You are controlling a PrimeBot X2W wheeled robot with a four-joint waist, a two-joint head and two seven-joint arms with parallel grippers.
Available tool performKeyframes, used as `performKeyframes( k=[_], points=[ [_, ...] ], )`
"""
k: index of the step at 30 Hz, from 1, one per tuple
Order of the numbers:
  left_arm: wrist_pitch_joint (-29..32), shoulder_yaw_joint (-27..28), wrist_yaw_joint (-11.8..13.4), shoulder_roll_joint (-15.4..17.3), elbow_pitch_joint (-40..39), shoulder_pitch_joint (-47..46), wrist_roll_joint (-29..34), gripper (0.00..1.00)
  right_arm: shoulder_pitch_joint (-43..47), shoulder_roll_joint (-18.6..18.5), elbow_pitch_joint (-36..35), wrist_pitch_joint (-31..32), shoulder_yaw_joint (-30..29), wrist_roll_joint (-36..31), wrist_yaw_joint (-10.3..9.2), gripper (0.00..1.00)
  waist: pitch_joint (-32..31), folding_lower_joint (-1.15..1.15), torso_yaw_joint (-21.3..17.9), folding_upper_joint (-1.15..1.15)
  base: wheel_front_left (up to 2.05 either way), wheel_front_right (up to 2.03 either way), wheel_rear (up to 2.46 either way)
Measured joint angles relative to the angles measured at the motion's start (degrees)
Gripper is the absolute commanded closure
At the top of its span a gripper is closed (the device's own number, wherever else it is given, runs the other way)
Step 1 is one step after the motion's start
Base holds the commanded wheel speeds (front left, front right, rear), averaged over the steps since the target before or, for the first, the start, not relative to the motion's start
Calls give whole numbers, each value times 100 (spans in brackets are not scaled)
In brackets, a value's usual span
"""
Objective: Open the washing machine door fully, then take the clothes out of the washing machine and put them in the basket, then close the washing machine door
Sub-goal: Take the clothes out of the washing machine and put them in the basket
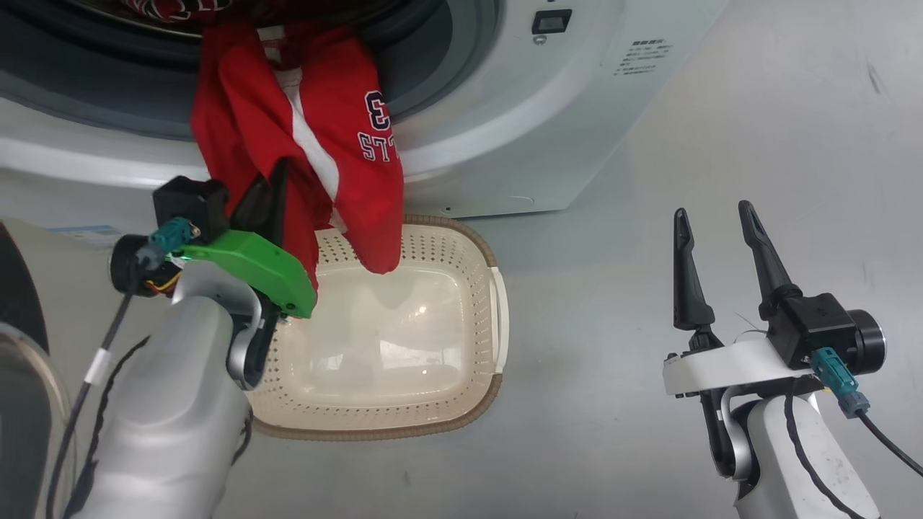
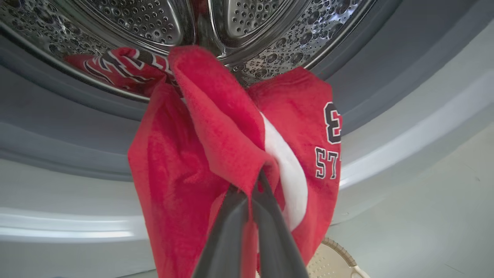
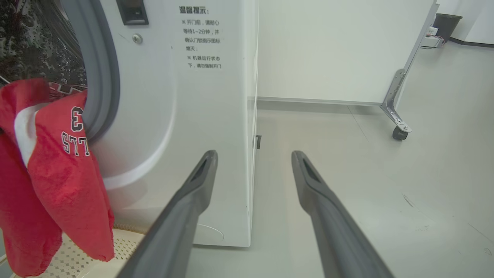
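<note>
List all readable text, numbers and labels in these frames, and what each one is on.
"3": on the clothes, partly lost in a fold.
"ST": under it on the clothes; the letters after it are unclear.
"温馨提示:": printed on the washing machine front.
"※ 开门前,请耐心等待1~2分钟,并确认门锁指示图标熄灭;": same print.
"※ 机器运行状态下,请勿强制开门": same print.
Lettering on the part of the clothes in the drum: too crumpled to read.
Blue label low on the machine: too blurred to read.

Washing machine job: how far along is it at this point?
Done: door stands open. In hand: left jaws shut on the red jersey, partly out of the drum, hanging above the basket. Left: drop it in, close the door.
</note>
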Motion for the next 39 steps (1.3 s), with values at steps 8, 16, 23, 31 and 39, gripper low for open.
performKeyframes(
  k=[8,16,23,31,39],
  points=[
    [-369,-369,-1,-65,-508,304,289,100,12,-83,44,0,-45,-47,-1,0,-100,0,351,0,0,0,0],
    [-419,-398,-2,-64,-1183,625,338,100,40,-89,146,0,-32,-67,1,0,-270,0,649,0,0,0,0],
    [-419,-447,-2,-40,-1749,1107,338,100,87,-81,204,0,-9,-70,1,0,-473,0,770,0,0,0,0],
    [-413,-661,-3,2,-2295,1589,318,100,215,-96,276,0,-32,-70,1,0,-628,0,862,0,0,0,0],
    [76,-806,-3,180,-2398,2248,34,100,215,-90,276,0,21,-70,46,0,-700,0,883,0,0,0,0]
  ],
)
